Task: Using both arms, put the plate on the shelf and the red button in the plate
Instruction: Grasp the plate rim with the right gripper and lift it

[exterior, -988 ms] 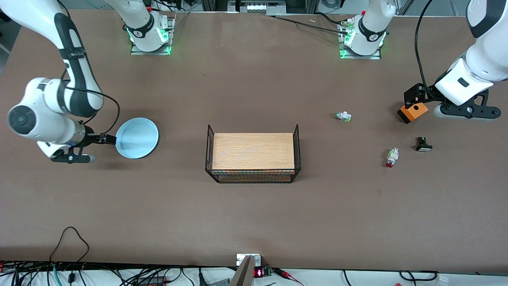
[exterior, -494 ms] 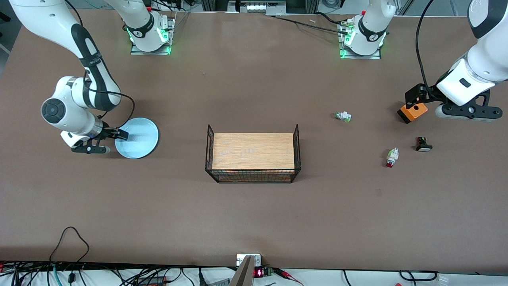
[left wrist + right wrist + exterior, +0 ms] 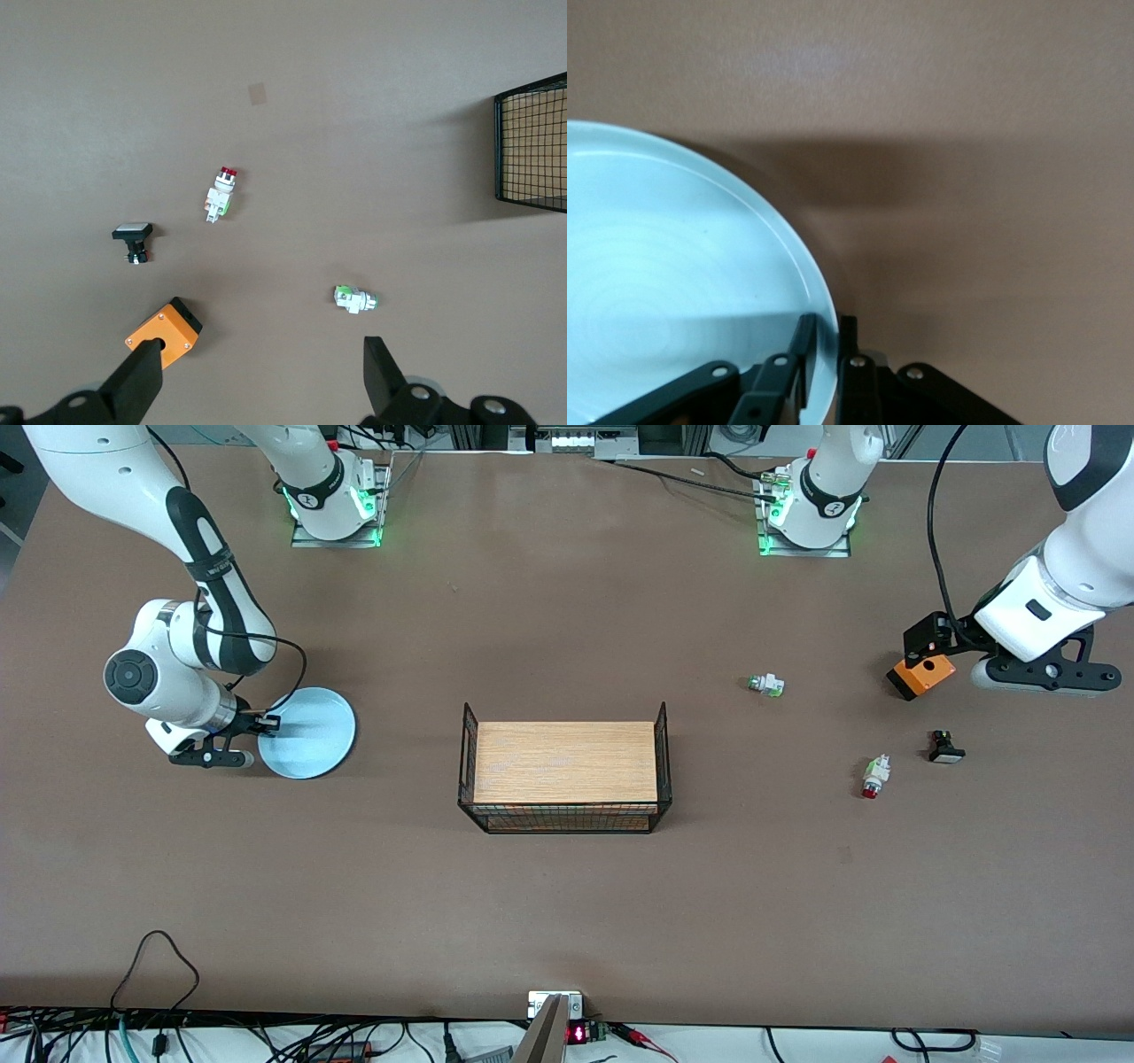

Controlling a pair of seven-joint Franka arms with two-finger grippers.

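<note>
Right gripper point(image 3: 822, 354) now pinched onto the rim of the round pale-blue plate point(image 3: 312, 731), having been spread a second ago; plate flat on the table at the right arm's end, ready for lifting; left gripper point(image 3: 261, 381) spread, waiting above the orange box point(image 3: 165, 330); white red-capped button point(image 3: 874, 776) untouched nearby.

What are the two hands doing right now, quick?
Left hand: open, holding nothing, up over the orange box.
Right hand: shut on the plate rim.
</note>
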